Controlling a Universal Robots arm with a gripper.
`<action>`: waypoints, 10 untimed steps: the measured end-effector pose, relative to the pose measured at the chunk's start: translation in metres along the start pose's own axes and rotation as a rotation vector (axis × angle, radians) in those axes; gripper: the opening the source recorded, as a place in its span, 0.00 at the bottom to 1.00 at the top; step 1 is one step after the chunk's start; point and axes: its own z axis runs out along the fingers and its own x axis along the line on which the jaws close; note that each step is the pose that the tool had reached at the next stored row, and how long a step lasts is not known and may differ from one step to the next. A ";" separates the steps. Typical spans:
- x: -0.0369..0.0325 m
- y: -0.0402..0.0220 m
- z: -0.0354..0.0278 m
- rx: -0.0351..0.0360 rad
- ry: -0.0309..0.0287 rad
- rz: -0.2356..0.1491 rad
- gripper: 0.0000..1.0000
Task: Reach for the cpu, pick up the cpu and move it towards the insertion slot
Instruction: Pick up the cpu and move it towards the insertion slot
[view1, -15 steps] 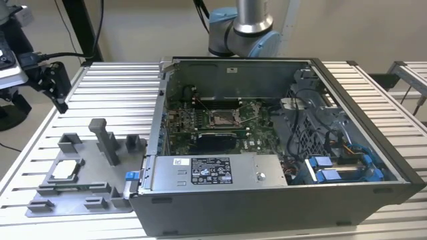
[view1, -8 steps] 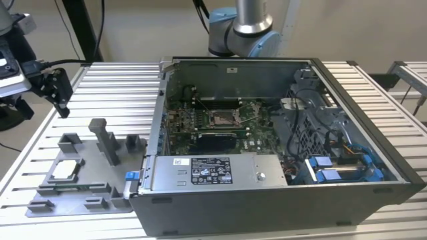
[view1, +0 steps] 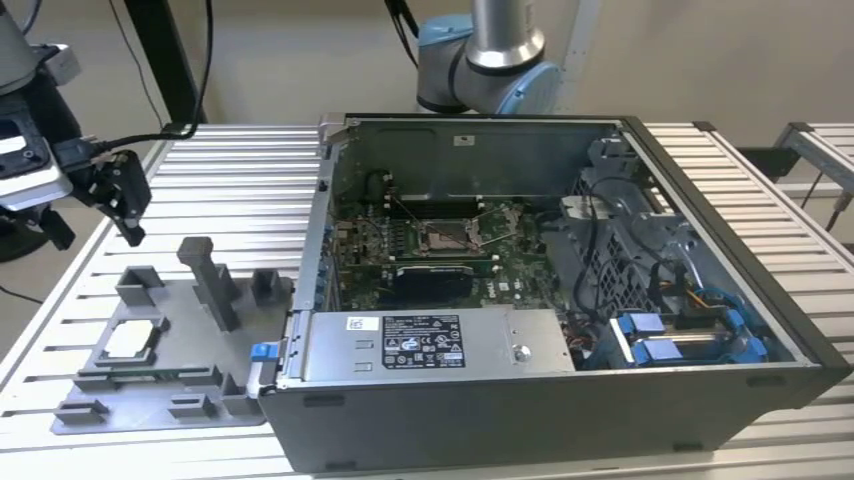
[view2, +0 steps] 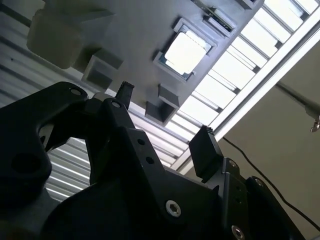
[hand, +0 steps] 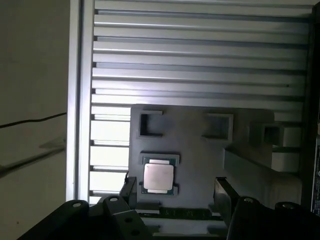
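The cpu (view1: 130, 338) is a small pale square chip lying flat in a recess of the grey plastic fixture (view1: 187, 410), on the exterior view's left. Both wrist views show it too, cpu (view2: 186, 50) and cpu (hand: 158, 176). My gripper (view1: 96, 235) hangs above the table, higher than the fixture and farther back than the cpu. It is open, gripper (hand: 175, 192), with black fingers (hand: 129, 190) spread apart and nothing between them. The insertion slot (view1: 445, 237) is a silver-framed socket on the green board inside the open computer case (view1: 694, 330).
Grey posts and blocks (view1: 211, 280) rise from the fixture right beside the cpu. The case wall (view1: 310, 250) stands just past them. A grey labelled metal box (view1: 427, 345) fills the case's front. The slatted aluminium table (view1: 227, 180) runs beneath everything.
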 end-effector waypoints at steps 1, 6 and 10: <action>0.0000 -0.0001 0.0019 0.0000 -0.0001 0.000 1.00; 0.0004 -0.0004 0.0110 0.0000 0.0000 0.000 1.00; 0.0005 -0.0006 0.0181 0.0000 0.0000 0.000 1.00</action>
